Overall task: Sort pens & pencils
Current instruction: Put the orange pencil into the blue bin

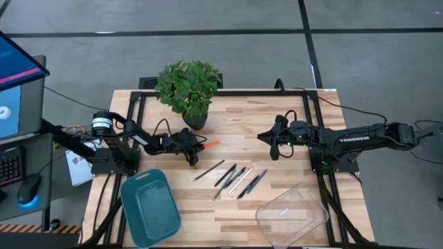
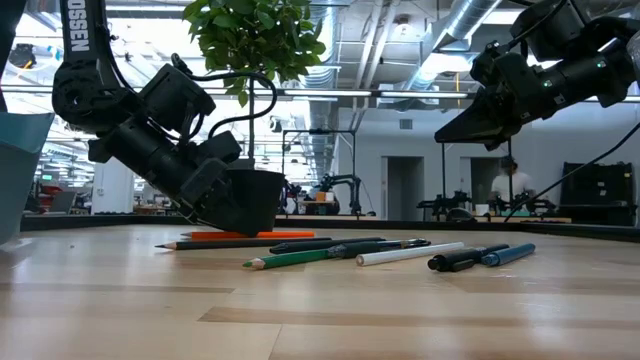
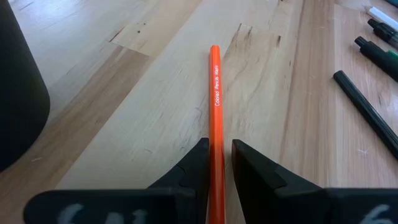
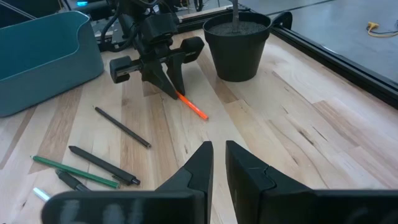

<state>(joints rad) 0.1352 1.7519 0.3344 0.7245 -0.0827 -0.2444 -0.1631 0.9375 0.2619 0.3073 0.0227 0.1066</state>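
On the wooden table (image 1: 291, 145), the orange pencil (image 3: 214, 99) lies just beside the potted plant (image 1: 188, 88), one end between the nearly closed left gripper's fingers, presumably for lifting away. The other pens and pencils (image 1: 232, 180) are left near the plant in a loose row between the teal tray (image 1: 149, 207) and the clear tray (image 1: 294, 216). The right gripper (image 4: 217, 163) is held empty above the table, fingers almost together, well apart from the plant, seemingly to stay clear.

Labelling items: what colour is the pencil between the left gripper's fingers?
Bright orange pencil, clearest in the left wrist view.

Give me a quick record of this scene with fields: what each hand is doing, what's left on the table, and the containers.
left hand: down at the table, nearly closed around the orange pencil
right hand: raised above the table, empty, fingers nearly together
loose pens and pencils: lying mid-table, not yet sorted
teal tray: front left, nothing visible in it
clear bin: front right
plant: at the back
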